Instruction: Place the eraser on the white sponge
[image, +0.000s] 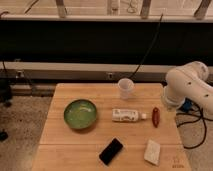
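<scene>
The eraser (111, 151), a flat black block, lies on the wooden table (65, 135) near the front edge, at the middle. The white sponge (152, 151), a small off-white pad, lies to its right near the front right corner, a short gap apart. Only the white links of my arm (186, 87) show, at the table's right edge, beyond the far right corner. My gripper is out of view, so nothing shows it near the eraser or the sponge.
A green bowl (80, 114) sits left of centre. A translucent white cup (125, 88) stands at the back. A white labelled bottle (127, 115) lies on its side mid-table, with a small red-brown oblong object (155, 116) to its right. Cables hang behind the table.
</scene>
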